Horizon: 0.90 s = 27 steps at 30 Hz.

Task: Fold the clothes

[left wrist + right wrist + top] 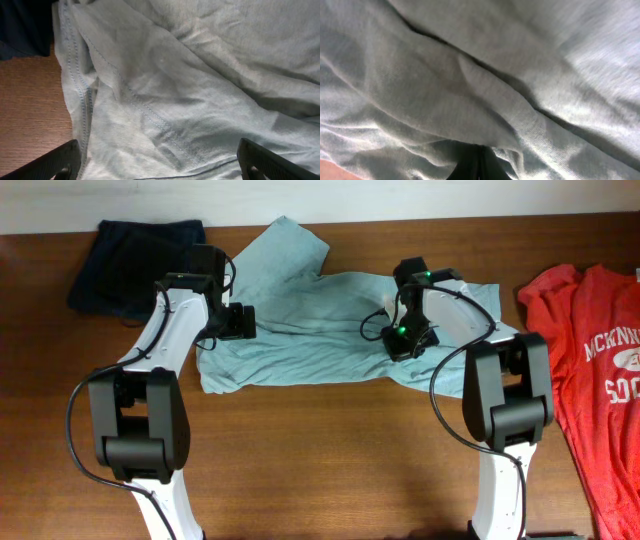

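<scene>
The pale grey-teal T-shirt [300, 330] lies crumpled across the middle of the table, one sleeve pointing toward the far edge. My left gripper [240, 322] hovers over its left part, open wide; in the left wrist view [161, 167] both black fingers [55, 162] stand apart over a stitched seam [150, 117] with nothing between them. My right gripper [402, 340] sits low on the shirt's right part. In the right wrist view its fingers [479, 165] are pressed together, their tips buried under a fold of the cloth [470, 100], and creases run toward them. The red T-shirt [600, 370] with white lettering lies flat at the far right.
A dark navy garment [135, 265] lies folded at the back left, close to the left arm; its edge shows in the left wrist view [22, 25]. Bare brown table [320, 460] runs along the front between the two arm bases.
</scene>
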Tool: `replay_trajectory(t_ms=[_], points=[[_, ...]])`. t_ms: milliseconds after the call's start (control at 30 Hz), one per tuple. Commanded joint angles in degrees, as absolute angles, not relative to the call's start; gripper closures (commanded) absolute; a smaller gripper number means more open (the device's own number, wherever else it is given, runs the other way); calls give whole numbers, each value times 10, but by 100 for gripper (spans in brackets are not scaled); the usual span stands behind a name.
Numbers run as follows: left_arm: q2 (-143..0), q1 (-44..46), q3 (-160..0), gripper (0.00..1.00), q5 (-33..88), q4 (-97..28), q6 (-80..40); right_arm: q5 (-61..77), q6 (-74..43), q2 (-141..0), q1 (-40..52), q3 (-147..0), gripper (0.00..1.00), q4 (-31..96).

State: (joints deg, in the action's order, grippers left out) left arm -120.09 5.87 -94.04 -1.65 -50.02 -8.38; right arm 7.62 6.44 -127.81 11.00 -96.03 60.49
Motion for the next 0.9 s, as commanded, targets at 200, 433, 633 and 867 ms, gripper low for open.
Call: replay_trajectory(t_ms=[200, 433, 633, 867], points=[[-1187, 55, -949, 1, -12, -500, -80, 57, 72, -1271, 123, -1020, 96, 634], [-1187, 55, -949, 1, -12, -500, -80, 127, 70, -1270, 158, -1107, 96, 689], [-1187, 55, -949, 1, -12, -500, -80, 140, 70, -1271, 223, -1064, 96, 652], [-1187, 55, -949, 1, -12, -499, -80, 120, 65, -1271, 267, -991, 96, 550]])
